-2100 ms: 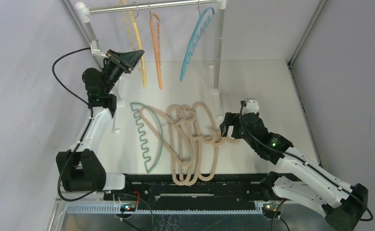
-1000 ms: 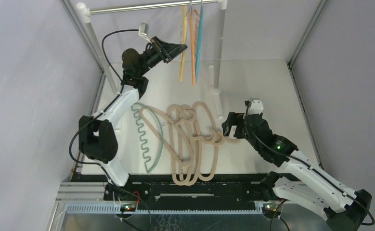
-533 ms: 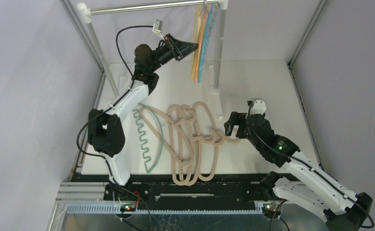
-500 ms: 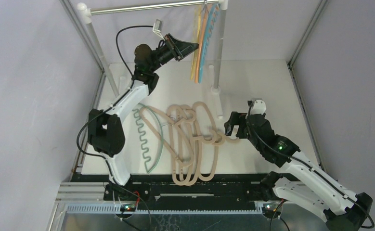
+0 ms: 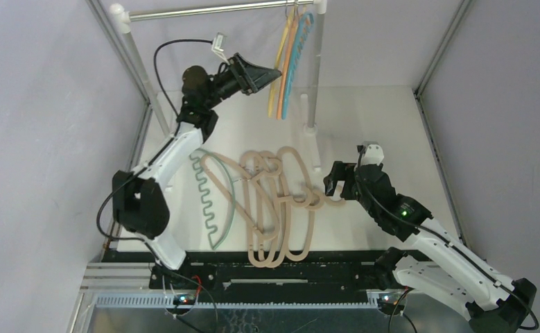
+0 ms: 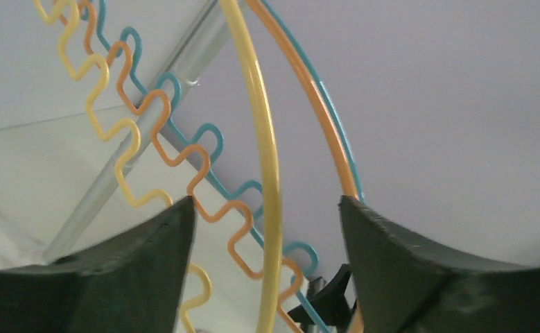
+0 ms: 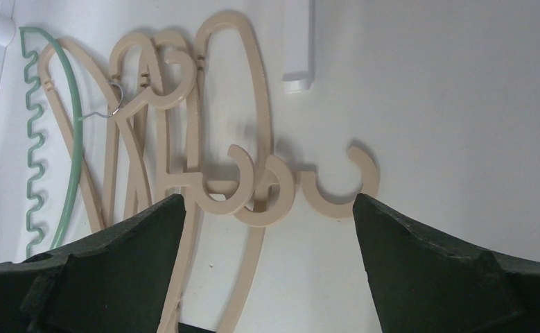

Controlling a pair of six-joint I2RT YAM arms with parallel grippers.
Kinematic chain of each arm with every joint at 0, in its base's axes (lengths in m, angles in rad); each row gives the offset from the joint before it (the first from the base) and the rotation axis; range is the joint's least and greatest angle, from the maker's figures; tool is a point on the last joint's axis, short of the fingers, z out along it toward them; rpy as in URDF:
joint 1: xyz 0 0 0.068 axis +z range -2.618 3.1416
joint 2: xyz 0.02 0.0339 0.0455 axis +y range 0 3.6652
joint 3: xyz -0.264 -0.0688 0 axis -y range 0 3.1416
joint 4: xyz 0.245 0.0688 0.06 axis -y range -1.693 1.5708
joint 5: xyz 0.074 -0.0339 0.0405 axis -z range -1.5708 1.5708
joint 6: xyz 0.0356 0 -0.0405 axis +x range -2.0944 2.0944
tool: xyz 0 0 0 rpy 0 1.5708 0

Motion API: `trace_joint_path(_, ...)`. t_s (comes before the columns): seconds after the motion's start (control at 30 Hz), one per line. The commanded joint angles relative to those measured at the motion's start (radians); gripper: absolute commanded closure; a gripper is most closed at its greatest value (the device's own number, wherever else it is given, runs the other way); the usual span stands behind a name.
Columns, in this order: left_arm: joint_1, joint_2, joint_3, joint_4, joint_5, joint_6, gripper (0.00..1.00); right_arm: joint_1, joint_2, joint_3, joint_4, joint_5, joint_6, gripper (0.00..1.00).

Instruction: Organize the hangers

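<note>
A: Where are the hangers?
B: Three thin ones, the yellow hanger (image 6: 261,139), the orange hanger (image 6: 303,62) and the blue hanger (image 5: 300,59), hang bunched at the right end of the rail (image 5: 204,10). On the tabletop (image 5: 378,132) lie a green hanger (image 5: 215,201) and, overlapping it, a tangled pile of beige hangers (image 5: 281,215).
A: And the left end effector (image 6: 267,201)?
B: It is raised at the hanging bunch, released. The yellow hanger's curved bar passes between its fingers, though whether they touch cannot be told.
A: The right one?
B: The right end effector (image 7: 267,198) hovers low over the beige hooks at the pile's right side — spread wide, grasping nothing.
</note>
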Motion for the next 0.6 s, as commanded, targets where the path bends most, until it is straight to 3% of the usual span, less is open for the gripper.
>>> trace_joint_path(0.0,0.051,-0.166,-0.070,-0.034,0.018,0.092,0.13,-0.003,-0.008,-0.004,0.017,0.009,-0.003,0.00)
trace_joint_path(0.1,0.097,-0.228,-0.137,-0.044,0.031,0.107,0.01,-0.003,0.000,-0.008,0.023,0.003,0.001,0.00)
trace_joint_path(0.33,0.175,-0.394,-0.322,-0.229,-0.010,0.266,0.00,-0.001,0.016,-0.010,0.030,-0.005,0.004,0.00)
trace_joint_path(0.43,0.177,-0.483,-0.396,-0.424,-0.106,0.403,0.01,-0.001,0.021,-0.010,0.032,-0.004,0.003,0.00)
trace_joint_path(0.57,0.166,-0.631,-0.585,-0.528,-0.306,0.465,0.00,-0.001,0.032,-0.012,0.041,-0.008,-0.001,0.00)
